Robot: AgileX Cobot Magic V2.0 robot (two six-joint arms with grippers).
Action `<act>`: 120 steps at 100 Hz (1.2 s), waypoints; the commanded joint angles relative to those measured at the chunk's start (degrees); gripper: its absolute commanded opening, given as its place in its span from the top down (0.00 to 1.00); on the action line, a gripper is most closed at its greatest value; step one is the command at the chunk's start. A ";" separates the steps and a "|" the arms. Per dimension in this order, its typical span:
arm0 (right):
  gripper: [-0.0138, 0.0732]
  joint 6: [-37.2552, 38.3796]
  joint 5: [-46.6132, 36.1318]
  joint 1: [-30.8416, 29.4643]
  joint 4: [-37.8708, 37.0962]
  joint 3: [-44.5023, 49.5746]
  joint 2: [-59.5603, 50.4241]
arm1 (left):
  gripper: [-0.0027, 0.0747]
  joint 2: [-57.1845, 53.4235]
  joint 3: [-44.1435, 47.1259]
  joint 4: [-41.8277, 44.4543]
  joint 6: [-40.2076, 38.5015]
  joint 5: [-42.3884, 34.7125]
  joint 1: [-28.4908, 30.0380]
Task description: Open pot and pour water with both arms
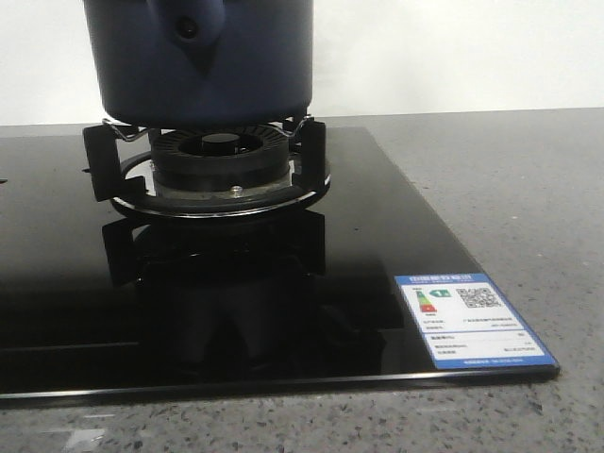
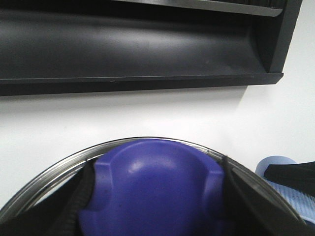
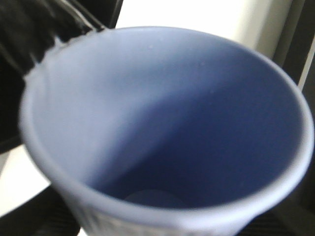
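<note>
navy-blue pot, glossy black hob, speckled grey counter, pale blue cup

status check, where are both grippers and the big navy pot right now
Left gripper shut on purple lid knob. Right gripper's state unseen; pale blue cup fills its view. Dark navy round pot on burner. Nothing seen blocking.

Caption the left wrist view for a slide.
Left gripper clamped on the rounded purple-blue lid knob above a metal lid rim, pale blue ribbed cup alongside.
</note>
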 commanded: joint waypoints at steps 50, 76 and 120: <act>0.50 -0.03 0.21 -0.06 -3.21 -3.28 -2.44 | 0.50 -1.47 -2.03 -0.50 -0.36 -5.13 0.11; 0.50 12.33 0.49 -0.06 -2.44 -3.28 -2.57 | 0.50 -1.47 -2.03 -0.37 -0.36 -5.13 0.11; 0.50 50.58 16.51 -0.06 -1.29 -3.28 -5.94 | 0.50 -1.47 -2.03 -0.28 -0.36 -5.13 0.11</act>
